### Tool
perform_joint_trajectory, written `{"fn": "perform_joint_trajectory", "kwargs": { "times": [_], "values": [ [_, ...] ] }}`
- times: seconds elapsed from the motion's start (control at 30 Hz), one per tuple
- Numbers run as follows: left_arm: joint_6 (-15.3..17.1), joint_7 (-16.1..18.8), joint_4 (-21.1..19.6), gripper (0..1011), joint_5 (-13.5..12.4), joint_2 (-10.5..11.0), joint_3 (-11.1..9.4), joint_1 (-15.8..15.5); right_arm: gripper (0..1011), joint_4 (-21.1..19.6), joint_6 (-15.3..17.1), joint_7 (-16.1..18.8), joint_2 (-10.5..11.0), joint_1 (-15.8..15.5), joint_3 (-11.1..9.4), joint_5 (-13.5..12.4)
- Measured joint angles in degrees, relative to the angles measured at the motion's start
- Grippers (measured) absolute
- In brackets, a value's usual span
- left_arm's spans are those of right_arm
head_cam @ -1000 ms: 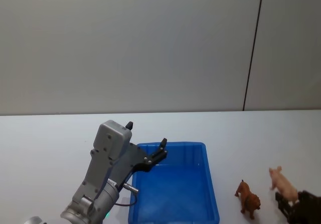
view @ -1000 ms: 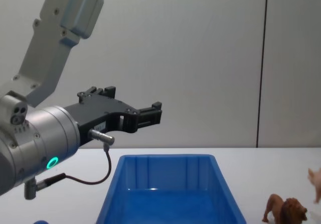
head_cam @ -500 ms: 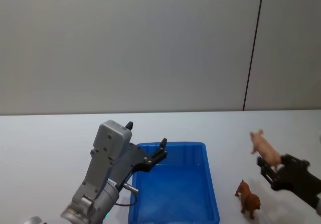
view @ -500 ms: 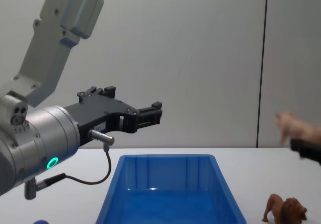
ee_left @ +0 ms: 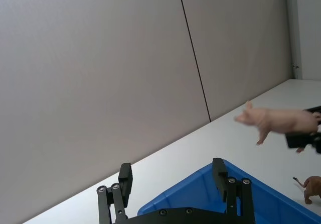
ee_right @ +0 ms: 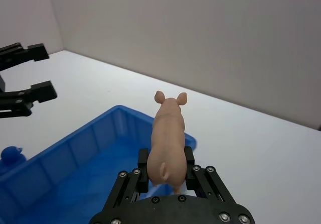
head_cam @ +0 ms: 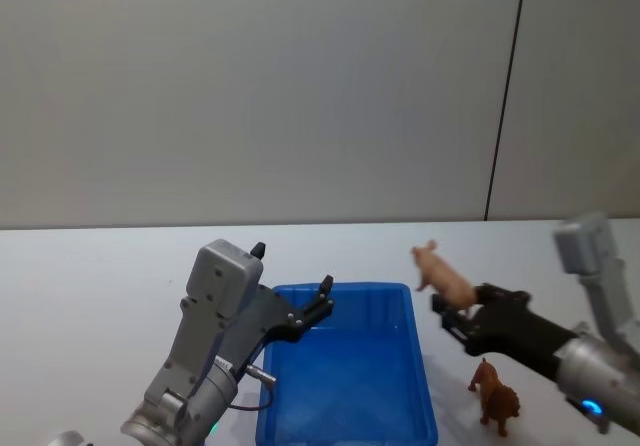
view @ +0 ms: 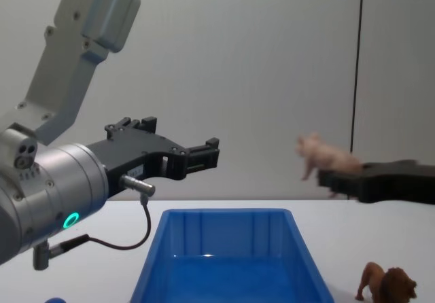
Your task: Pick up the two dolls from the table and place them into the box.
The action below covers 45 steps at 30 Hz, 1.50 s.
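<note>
The box [head_cam: 422, 376] sits in the lower middle of the head view, and you see its thick blue rim on all but the near side, with its ribbed inner walls and bare blue floor open from above. White table [head_cam: 90, 296] lies free behind it, up to the grey wall. The left gripper [ee_left: 171, 170] hangs above the far left corner of the box, its fingers spread wide with only air between them. The right gripper [head_cam: 455, 311] comes in from the lower right of the head view and pinches the pink doll [head_cam: 445, 278] by its rear part. This doll is lifted off the table, just beside the far right corner of the box. In the chest view it is well above the rim, and between it and the left gripper there is open space over the box. The pink doll is pale, with two small ears, and its head points away from the fingers. The lion [head_cam: 496, 396] is brown with a darker mane and stands on the table near the right rim of the box, below the right arm. You can count two dolls, one small blue toy, one box and two grippers.
</note>
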State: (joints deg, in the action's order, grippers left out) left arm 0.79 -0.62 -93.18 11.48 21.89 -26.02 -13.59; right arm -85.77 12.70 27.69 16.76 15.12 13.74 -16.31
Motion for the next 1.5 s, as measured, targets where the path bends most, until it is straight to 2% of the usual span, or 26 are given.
{"fn": "perform_joint_trajectory", "kwargs": {
  "times": [0.3,0.37,0.4,0.47,0.53,0.6,0.7,0.8,0.97,1.03,1.5],
  "values": [
    [0.0,0.0,0.0,1003,0.0,0.0,0.0,0.0,389,6.1,1.8,4.0,-3.8,4.7,3.1,2.5],
    [0.0,0.0,0.0,1003,0.0,0.0,0.0,0.0,437,7.0,1.9,4.3,-4.3,5.2,3.5,2.8],
    [0.0,0.0,0.0,1003,0.0,0.0,0.0,0.0,496,7.8,1.9,4.7,-4.8,5.8,3.9,3.0],
    [0.0,0.0,0.0,1003,0.0,0.0,0.0,0.0,518,8.4,1.9,5.0,-5.2,6.2,4.2,3.2],
    [0.0,0.0,0.0,1003,0.0,0.0,0.0,0.0,620,9.3,1.8,5.3,-5.6,6.7,4.7,3.5],
    [0.0,0.0,0.0,1003,0.0,0.0,0.0,0.0,661,9.7,1.7,5.4,-5.8,7.0,4.8,3.7],
    [0.0,0.0,0.0,1003,0.0,0.0,0.0,0.0,777,10.3,1.0,5.4,-6.1,7.3,5.1,4.0],
    [0.0,0.0,0.0,1003,0.0,0.0,0.0,0.0,830,10.4,0.2,5.0,-6.1,7.3,5.2,4.3],
    [0.0,0.0,0.0,1003,0.0,0.0,0.0,0.0,979,9.5,-1.5,3.3,-5.2,6.3,4.7,4.2],
    [0.0,0.0,0.0,1003,0.0,0.0,0.0,0.0,1001,8.9,-1.9,2.8,-4.7,5.9,4.5,4.0],
    [0.0,0.0,0.0,1003,0.0,0.0,0.0,0.0,1001,1.5,-2.7,-1.8,0.6,-1.2,1.9,0.3]
  ]
}}
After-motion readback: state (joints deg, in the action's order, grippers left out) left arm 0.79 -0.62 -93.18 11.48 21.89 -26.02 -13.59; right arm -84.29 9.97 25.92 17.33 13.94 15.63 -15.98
